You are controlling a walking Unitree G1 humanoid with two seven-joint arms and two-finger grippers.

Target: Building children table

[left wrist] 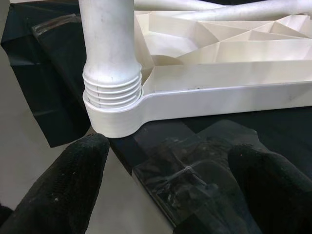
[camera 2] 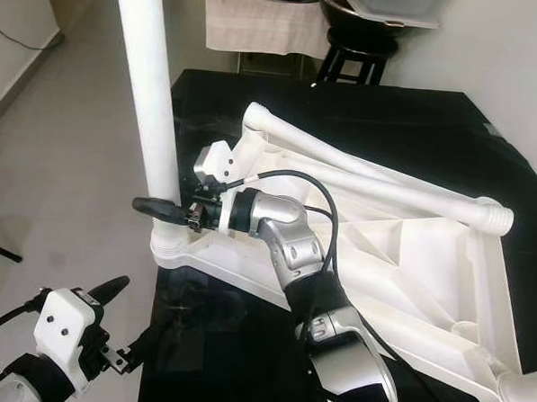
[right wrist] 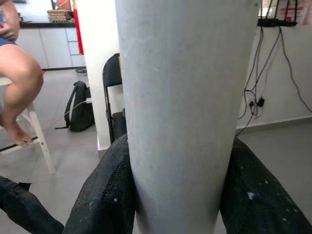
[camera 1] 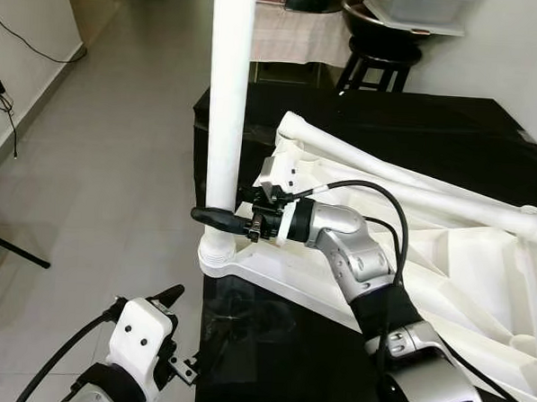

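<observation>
A white plastic children's tabletop lies upside down on a black-covered surface. One white leg stands upright in the near-left corner socket, its threaded end seated in the socket. My right gripper is shut on this leg just above the socket, with black fingers on both sides of it. A second white leg lies across the tabletop. Lower down, my left gripper is open, its fingers spread in front of the socket, touching nothing.
Grey tiled floor lies to the left, with cables along the wall and a black chair leg. A black stool with a bowl and bin stands behind the surface. A seated person's leg and a backpack are in the right wrist view.
</observation>
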